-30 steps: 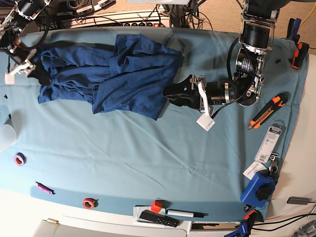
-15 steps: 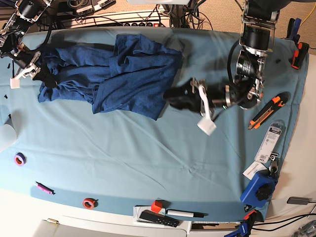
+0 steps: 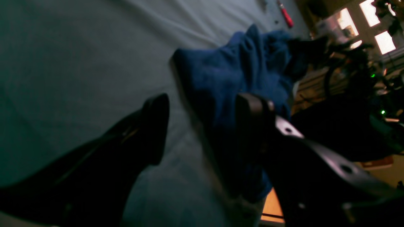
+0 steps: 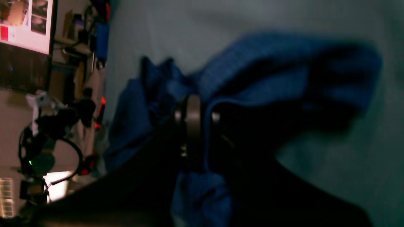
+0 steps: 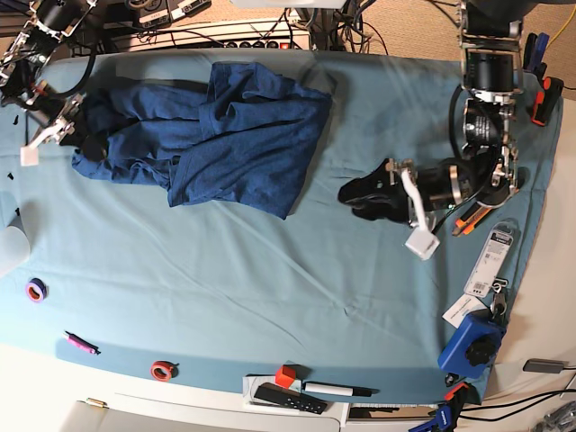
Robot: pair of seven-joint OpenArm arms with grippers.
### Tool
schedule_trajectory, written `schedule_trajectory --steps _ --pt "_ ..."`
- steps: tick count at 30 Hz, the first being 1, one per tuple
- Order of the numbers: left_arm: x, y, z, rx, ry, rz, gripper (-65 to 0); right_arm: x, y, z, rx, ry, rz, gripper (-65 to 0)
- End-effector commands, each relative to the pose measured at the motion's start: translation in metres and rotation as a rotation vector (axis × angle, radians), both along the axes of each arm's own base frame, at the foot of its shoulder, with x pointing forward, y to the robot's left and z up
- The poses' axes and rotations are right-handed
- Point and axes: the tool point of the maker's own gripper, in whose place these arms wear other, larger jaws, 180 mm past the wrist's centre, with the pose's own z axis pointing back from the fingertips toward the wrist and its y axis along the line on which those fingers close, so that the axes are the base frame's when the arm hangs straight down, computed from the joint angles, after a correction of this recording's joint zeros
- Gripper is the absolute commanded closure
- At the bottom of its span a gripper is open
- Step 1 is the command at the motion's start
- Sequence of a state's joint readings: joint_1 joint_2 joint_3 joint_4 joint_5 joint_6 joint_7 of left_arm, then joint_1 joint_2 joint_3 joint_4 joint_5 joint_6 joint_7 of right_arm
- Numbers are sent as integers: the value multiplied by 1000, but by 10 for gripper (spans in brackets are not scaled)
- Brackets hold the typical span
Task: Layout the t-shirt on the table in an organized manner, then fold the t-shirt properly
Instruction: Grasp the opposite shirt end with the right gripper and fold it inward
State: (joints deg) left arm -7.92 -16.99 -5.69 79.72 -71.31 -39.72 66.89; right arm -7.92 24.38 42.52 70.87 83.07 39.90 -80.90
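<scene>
T-shirt: the t-shirt (image 5: pixel 202 135) lay bunched and overlapped at the far left part of the table (image 5: pixel 270 270), not spread.
Right gripper: my right gripper (image 4: pixel 199 126) was pinched narrow on a fold of the shirt's left edge.
Left gripper: my left gripper (image 5: pixel 364 195) stood wide, holding nothing, apart from the shirt's hem.
Risk 1: I judged the thin pinch could slip under a pull, because the knit was soft.
Risk 2: with only 1 arm gripping, a pull could drag the whole heap instead of opening it.
Views: the right wrist view showed cloth between my jaws; the base view showed the overlap and the gap beside my left gripper.
</scene>
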Motion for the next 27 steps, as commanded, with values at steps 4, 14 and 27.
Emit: schedule_trajectory --steps 4,14,27 --pt "0 1 8 -30 -21 7 -319 14 23 28 -6 -128 25 0" --pt "-4 1 5 -30 -9 9 -319 23 120 49 76 -272 131 0" --pt "-4 1 3 -23 -8 8 -318 14 216 6 -70 -112 461 0"
